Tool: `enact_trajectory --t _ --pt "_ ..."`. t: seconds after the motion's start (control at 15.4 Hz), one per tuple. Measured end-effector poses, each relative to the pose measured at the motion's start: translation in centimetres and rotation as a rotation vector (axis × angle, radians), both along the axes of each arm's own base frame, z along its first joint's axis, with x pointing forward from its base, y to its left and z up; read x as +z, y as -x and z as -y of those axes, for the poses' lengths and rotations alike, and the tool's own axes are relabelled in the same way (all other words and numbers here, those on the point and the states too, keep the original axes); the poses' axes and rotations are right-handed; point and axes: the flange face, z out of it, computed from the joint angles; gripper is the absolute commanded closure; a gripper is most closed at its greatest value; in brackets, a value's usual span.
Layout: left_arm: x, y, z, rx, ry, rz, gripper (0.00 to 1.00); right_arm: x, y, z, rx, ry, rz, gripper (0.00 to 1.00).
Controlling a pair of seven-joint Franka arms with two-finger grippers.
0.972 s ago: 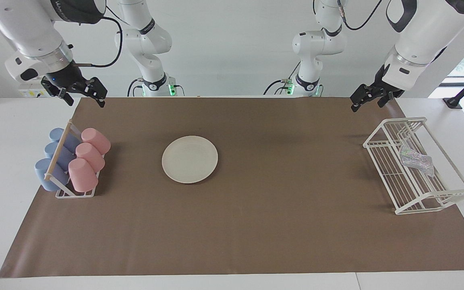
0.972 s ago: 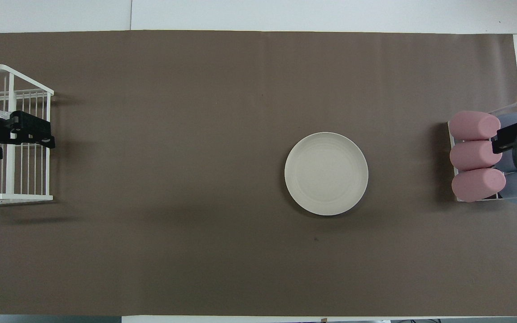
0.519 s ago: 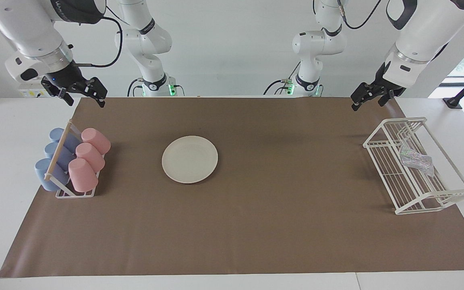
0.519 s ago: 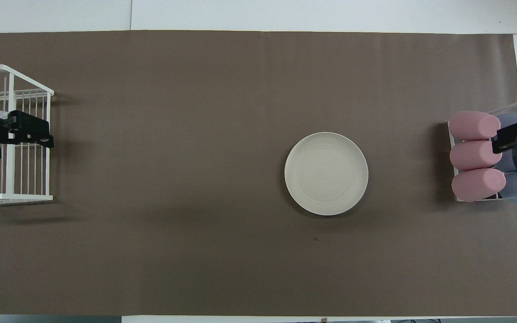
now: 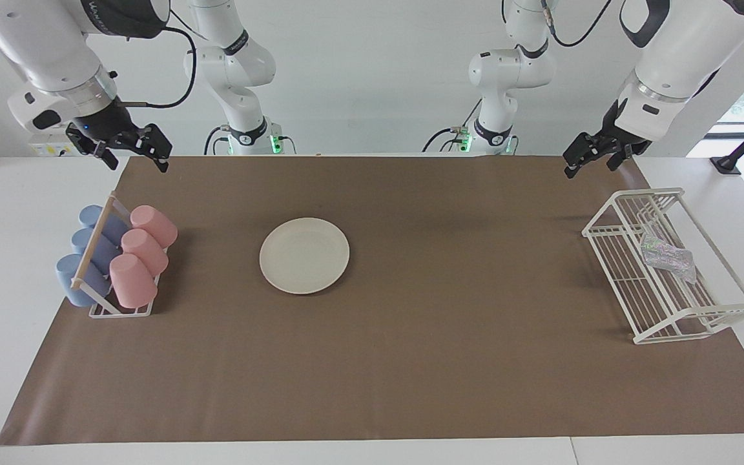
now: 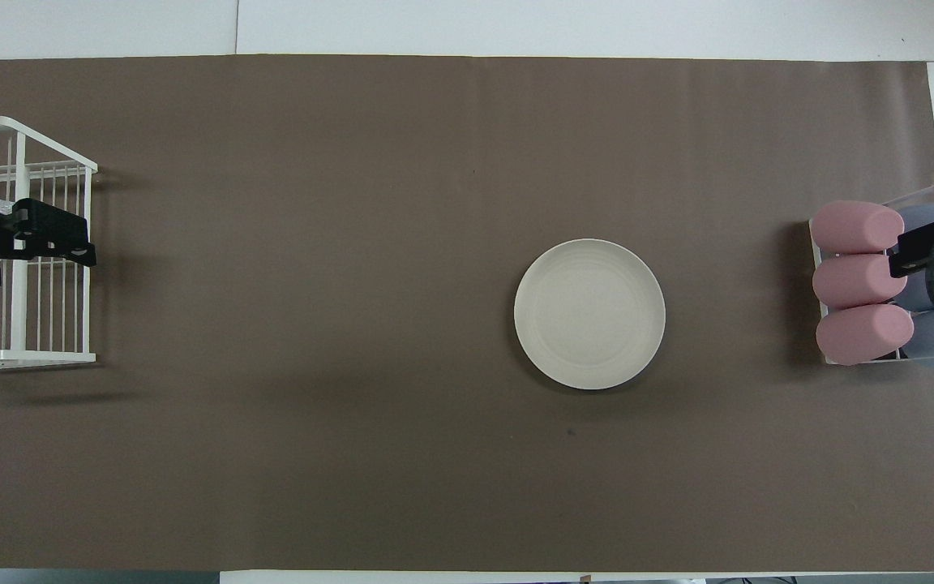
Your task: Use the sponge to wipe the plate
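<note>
sponge [image 5: 668, 258], a wrinkly, shiny silver mesh wad, lies in the white wire rack [image 5: 611, 227] at right of the facing frame. it looks light, soft and squashy; best pinched at its bunched middle. plate [image 5: 304, 255], round, cream, smooth and stiff, sits flat left of centre on the brown mat [image 5: 449, 361]. left gripper [image 5: 588, 157] hangs upper right, empty, gape unclear. right gripper [image 5: 132, 147] waits upper left, spread and empty, above the pink cups [image 5: 141, 253].

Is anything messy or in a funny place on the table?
Only one thing looks odd: the sponge lies crumpled in the white wire rack, where dishes would go, at the left arm's end of the table. The plate sits flat and bare on the brown mat. Nothing is spilled or broken.
</note>
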Motion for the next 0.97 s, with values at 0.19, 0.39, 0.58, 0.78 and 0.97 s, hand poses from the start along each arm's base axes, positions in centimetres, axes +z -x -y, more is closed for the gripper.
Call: enact_trajectory --t 0.19,0.39,0.58,0.78,0.97 --pt "0.08 -0.03 -0.11 0.002 0.000 0.003 0.00 0.00 0.00 0.00 0.000 0.000 0.000 0.00" --pt "0.16 -0.06 -0.08 0.002 0.000 0.007 0.00 0.00 0.00 0.00 0.000 0.000 0.000 0.00" --pt "0.22 -0.09 -0.33 -0.006 0.002 0.010 0.00 0.00 0.00 0.00 0.000 0.000 0.000 0.00" --pt "0.36 -0.26 -0.69 -0.007 0.003 0.023 0.00 0.00 0.00 0.00 0.000 0.000 0.000 0.00" --pt "0.40 -0.32 -0.82 -0.005 0.004 0.028 0.00 0.00 0.00 0.00 0.000 0.000 0.000 0.00"
